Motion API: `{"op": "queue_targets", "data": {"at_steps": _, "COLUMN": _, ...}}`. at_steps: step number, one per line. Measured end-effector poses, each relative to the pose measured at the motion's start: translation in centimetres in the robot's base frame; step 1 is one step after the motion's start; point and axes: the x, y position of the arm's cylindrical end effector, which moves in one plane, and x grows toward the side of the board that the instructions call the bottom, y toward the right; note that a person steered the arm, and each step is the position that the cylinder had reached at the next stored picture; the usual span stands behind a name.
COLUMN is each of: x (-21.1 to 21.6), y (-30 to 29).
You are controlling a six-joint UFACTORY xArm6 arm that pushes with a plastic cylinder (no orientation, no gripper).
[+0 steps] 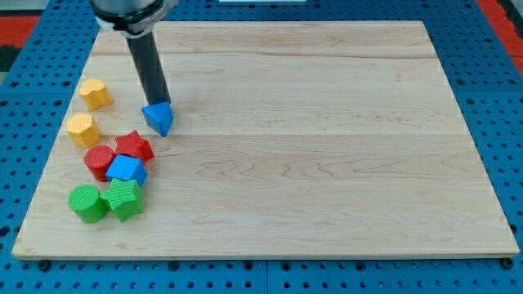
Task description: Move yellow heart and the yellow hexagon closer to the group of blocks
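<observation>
Two yellow blocks lie near the board's left edge. The upper one [96, 94] looks like the heart and the lower one [82, 129] like the hexagon, though their shapes are hard to tell apart. The group sits just below them: a red star [134, 146], a red cylinder [98, 162], a blue block [127, 171], a green cylinder [86, 203] and a green star [124, 199]. My tip [160, 102] rests at the top edge of a blue triangle [158, 118], to the right of both yellow blocks and apart from them.
The wooden board [310, 147] lies on a blue pegboard [498, 98]. The board's left edge runs close to the yellow blocks and the green cylinder. The arm's body hangs over the board's top left corner.
</observation>
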Motion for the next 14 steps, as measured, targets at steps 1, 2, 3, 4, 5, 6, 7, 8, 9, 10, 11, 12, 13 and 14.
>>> {"op": "queue_targets", "data": {"at_steps": 1, "x": 2.7, "y": -0.1}}
{"op": "queue_targets", "data": {"at_steps": 2, "x": 5.2, "y": -0.1}}
{"op": "queue_targets", "data": {"at_steps": 3, "x": 1.5, "y": -0.5}}
{"op": "queue_targets", "data": {"at_steps": 4, "x": -3.2, "y": -2.6}}
{"op": "queue_targets", "data": {"at_steps": 5, "x": -6.5, "y": -9.3}}
{"op": "queue_targets", "data": {"at_steps": 6, "x": -5.9, "y": -10.6}}
{"op": "queue_targets", "data": {"at_steps": 7, "x": -3.0, "y": -8.0}}
{"op": "queue_targets", "data": {"at_steps": 8, "x": -1.6, "y": -8.8}}
{"op": "queue_targets", "data": {"at_steps": 9, "x": 0.0, "y": -8.8}}
{"op": "queue_targets", "data": {"at_steps": 10, "x": 2.3, "y": -8.7}}
{"op": "queue_targets", "data": {"at_steps": 11, "x": 3.5, "y": -8.4}}
{"op": "queue_targets", "data": {"at_steps": 12, "x": 4.3, "y": -8.1}}
{"op": "queue_targets", "data": {"at_steps": 13, "x": 3.9, "y": -9.5}}
{"op": "queue_targets", "data": {"at_steps": 14, "x": 2.3, "y": -12.5}}
